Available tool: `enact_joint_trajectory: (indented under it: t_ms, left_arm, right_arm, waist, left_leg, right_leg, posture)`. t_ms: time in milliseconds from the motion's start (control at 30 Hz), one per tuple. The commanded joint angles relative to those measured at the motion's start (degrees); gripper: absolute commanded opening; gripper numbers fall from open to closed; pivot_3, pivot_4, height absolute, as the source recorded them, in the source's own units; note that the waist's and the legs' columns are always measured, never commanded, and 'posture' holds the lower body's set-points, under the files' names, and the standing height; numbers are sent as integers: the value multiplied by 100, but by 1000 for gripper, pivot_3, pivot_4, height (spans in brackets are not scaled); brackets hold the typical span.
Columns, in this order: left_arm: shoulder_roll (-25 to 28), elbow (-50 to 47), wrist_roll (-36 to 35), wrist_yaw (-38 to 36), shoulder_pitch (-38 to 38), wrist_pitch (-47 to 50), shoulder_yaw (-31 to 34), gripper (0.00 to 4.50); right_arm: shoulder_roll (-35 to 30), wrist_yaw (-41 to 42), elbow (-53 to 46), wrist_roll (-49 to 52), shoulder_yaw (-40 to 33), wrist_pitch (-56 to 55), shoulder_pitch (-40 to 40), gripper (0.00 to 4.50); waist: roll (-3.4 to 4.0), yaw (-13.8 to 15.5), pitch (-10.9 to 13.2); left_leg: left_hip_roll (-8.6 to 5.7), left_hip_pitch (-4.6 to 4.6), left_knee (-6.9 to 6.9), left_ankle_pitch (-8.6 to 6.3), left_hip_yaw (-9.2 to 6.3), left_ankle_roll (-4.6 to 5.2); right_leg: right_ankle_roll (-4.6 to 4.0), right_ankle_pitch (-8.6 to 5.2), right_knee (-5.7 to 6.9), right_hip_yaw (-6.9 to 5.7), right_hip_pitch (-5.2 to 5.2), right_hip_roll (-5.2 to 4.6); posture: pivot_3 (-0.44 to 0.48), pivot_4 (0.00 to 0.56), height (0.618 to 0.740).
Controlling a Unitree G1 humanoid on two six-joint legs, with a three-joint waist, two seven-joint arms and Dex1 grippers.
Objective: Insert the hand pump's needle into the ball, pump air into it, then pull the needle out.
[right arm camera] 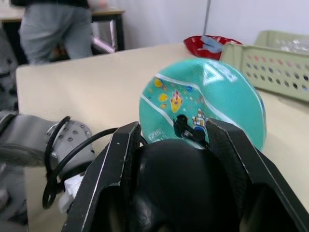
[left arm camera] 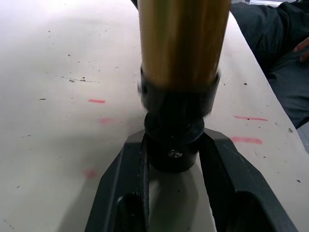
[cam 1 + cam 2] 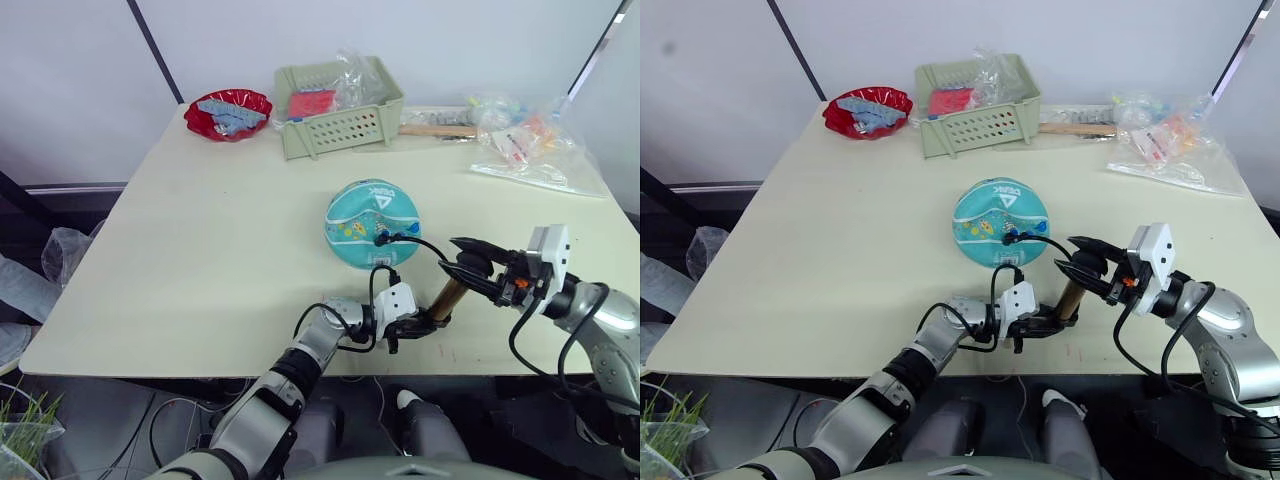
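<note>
Pump base: the lower black cap of the hand pump [image 3: 447,298] is clamped between the left gripper's [image 3: 418,325] fingers, near the table edge.
Handle: the black T-handle is gripped tight by the right gripper [image 3: 478,268], up the barrel from the left gripper.
Ball: the teal ball [image 3: 372,223] rests just beyond both grippers.
Needle: apparently already seated where the hose [image 3: 412,240] meets the ball; the pin itself cannot be made out.
Technique: strokes are best driven straight along the barrel, the base kept pinned so the hose is not tugged.
</note>
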Motion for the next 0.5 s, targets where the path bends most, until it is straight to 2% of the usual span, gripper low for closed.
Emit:
enact_joint_trajectory:
  t_ms: [33, 200, 500]
  left_arm:
    - [83, 307, 169, -14, 75, 192, -75, 1049]
    - [87, 417, 187, -30, 18, 144, -52, 1049]
    - [76, 505, 198, -33, -2, 84, -25, 1049]
  right_arm:
    - [24, 54, -80, 321, -13, 234, -11, 1672]
    - [-242, -17, -317, 1020, -588, 782, -484, 1672]
    - [-1169, 89, -477, 2186, -1518, 1705, -1248, 1672]
  waist:
    - [1, -2, 1]
    - [26, 1, 21]
    - [43, 4, 40]
  left_leg:
    - [0, 0, 0, 0, 0, 0]
    - [-2, -8, 0, 0, 2, 0]
    - [-5, -39, 1, 1, 5, 1]
  right_leg:
    - [0, 0, 0, 0, 0, 0]
    - [0, 1, 0, 1, -8, -2]
    - [-20, 13, 1, 3, -38, -5]
  posture:
    - [0, 150, 740]
    - [0, 150, 740]
    - [0, 150, 740]
